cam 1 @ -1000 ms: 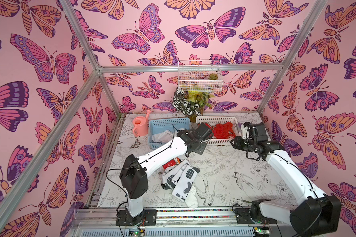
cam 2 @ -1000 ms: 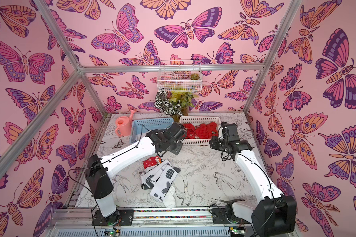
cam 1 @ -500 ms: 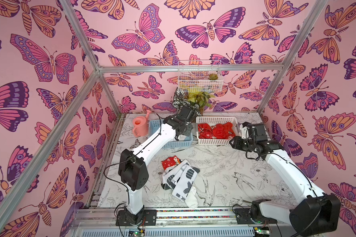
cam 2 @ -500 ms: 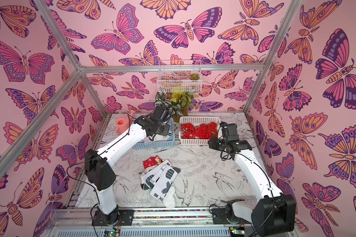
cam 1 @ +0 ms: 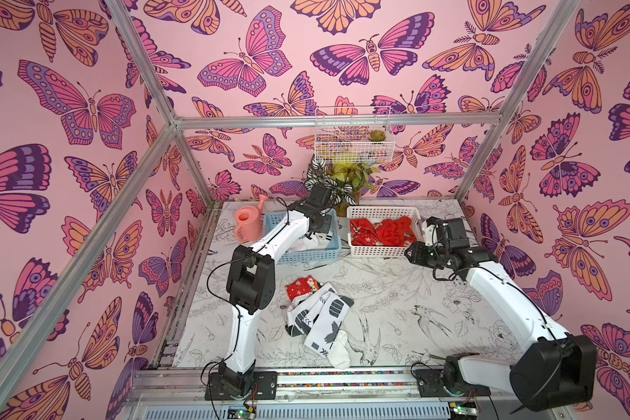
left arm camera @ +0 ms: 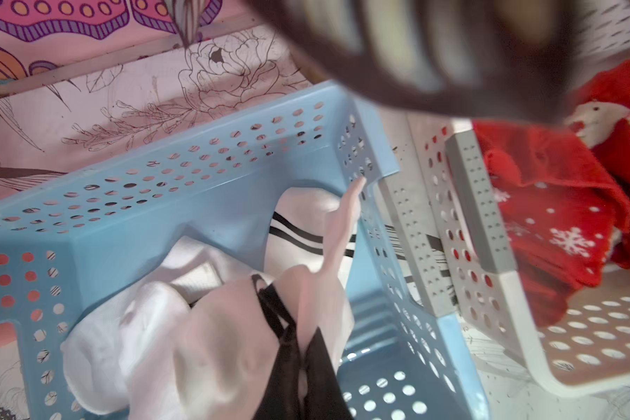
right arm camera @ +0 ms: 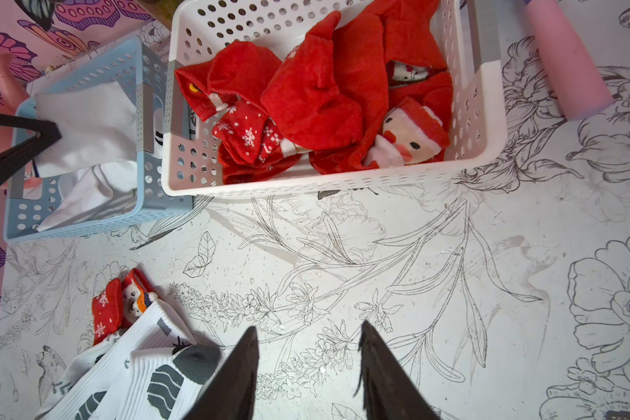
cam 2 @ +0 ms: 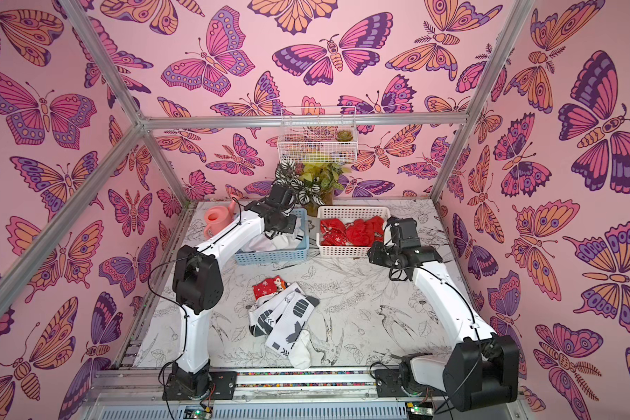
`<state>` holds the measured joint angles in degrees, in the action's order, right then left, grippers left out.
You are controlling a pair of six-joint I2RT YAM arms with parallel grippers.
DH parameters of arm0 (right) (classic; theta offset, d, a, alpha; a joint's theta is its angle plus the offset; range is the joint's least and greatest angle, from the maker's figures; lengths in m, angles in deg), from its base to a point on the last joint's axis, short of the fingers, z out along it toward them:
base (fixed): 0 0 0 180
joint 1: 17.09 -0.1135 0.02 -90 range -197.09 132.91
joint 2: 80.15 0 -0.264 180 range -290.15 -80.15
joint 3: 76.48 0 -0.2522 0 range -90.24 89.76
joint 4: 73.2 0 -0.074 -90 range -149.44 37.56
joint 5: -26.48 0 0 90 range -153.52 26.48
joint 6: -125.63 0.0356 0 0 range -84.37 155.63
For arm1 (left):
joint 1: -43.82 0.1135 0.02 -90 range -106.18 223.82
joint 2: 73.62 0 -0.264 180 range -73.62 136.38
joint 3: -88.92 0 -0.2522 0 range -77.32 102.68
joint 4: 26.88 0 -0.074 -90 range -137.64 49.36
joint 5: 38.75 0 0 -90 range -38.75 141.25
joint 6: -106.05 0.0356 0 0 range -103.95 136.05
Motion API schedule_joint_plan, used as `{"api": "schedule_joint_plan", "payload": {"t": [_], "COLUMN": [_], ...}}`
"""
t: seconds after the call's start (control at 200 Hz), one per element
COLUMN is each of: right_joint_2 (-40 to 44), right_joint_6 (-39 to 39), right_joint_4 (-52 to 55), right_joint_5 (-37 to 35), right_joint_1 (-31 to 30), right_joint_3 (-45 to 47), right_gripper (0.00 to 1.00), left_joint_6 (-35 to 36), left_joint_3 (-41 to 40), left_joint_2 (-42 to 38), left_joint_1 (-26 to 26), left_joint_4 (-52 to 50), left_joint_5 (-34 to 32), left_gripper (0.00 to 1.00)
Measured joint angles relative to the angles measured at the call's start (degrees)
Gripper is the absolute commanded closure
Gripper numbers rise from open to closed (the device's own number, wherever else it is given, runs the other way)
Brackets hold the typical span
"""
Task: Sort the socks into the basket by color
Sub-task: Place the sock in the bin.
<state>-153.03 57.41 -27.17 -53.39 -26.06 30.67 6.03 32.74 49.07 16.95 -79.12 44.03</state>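
The left gripper (cam 1: 321, 233) was clenched on a white fabric sock (left arm camera: 204, 327), which hung down into the light blue perforated plastic basket (cam 1: 299, 256). Other white socks with black stripes (left arm camera: 306, 232) lay in that basket beneath it. The right gripper (right arm camera: 308, 363) stood released, its two dark fingers (right arm camera: 241, 371) apart with nothing between them. It hovered over the white table printed with line-drawn flowers and birds (right arm camera: 451, 291), near the front of the white perforated plastic basket (right arm camera: 342, 182). That basket, just beside the blue one, held a heap of red socks (right arm camera: 321, 91), some plain, some snowflaked, one with a Santa face. Nearer the front of the table, well apart from both baskets, lay a small pile: a red snowflake sock (cam 1: 301, 289) touching several white socks with grey and black blocks (cam 1: 324, 316), which overlapped one another. A pink plastic watering can (cam 1: 248, 222) stood just beside the blue basket, on the side away from the white one
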Motion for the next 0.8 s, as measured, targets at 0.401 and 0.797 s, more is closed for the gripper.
{"api": "schedule_joint_plan", "payload": {"t": [0.401, 0.797], "right_joint_2": [-2.0, -2.8], "right_joint_6": [0.0, 0.1], "right_joint_4": [-0.2, -0.9], "right_joint_5": [0.0, 0.1], "right_joint_1": [0.0, -0.2], "right_joint_3": [-0.2, -0.9], "right_gripper": [0.53, 0.53], "left_joint_6": [0.0, 0.6], "left_joint_3": [0.2, 0.3], "left_joint_2": [2.7, 5.5], "left_joint_1": [3.8, 5.6], "left_joint_4": [1.2, 1.4], "left_joint_5": [0.3, -0.3], "left_gripper": [0.91, 0.79]}}
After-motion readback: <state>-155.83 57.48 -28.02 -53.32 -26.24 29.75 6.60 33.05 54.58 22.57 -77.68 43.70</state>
